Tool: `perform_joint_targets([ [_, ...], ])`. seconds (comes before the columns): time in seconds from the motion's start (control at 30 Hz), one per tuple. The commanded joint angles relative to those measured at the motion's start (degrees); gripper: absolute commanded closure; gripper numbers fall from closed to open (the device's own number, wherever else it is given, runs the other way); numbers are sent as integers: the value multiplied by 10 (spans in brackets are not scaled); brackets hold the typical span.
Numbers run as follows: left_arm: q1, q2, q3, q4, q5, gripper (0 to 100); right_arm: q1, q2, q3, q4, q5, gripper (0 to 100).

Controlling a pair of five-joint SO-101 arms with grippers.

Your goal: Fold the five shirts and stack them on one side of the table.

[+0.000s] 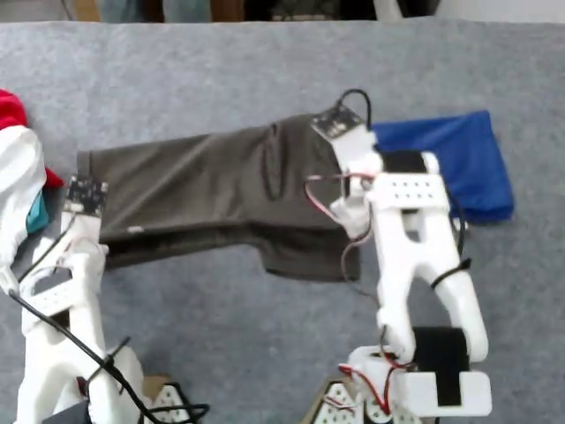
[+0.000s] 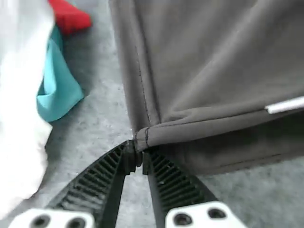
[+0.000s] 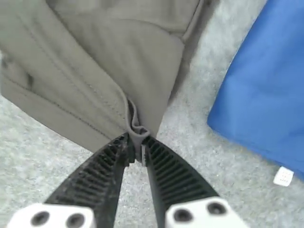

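Observation:
A dark grey-brown shirt (image 1: 212, 190) lies stretched across the middle of the grey table. My left gripper (image 2: 137, 156) is shut on the shirt's (image 2: 213, 71) left corner, where the hem bunches between the black fingers. In the high view this gripper (image 1: 86, 196) sits at the shirt's left edge. My right gripper (image 3: 135, 142) is shut on a pinched fold of the shirt (image 3: 95, 61) at its right edge. From above, that gripper (image 1: 340, 128) is at the shirt's lower right. A folded blue shirt (image 1: 455, 159) lies just right of it, also seen as blue shirt (image 3: 266, 95).
A heap of unfolded shirts sits at the table's left edge: white (image 1: 18, 185), red (image 1: 11, 110) and teal (image 1: 37, 212). The same white (image 2: 19, 95), red (image 2: 71, 16) and teal (image 2: 57, 85) cloths lie close beside my left gripper. Bare grey tabletop (image 1: 221, 336) stretches in front.

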Motion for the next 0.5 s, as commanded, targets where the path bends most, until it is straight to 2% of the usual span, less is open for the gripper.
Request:
perform_joint_targets([
  [0.0,28,-14,8,-7,-5,971,12,-22,25,-33,4,985],
  [0.47,34,-9,7,-7,-3,970,26,-22,41,-37,7,985],
])
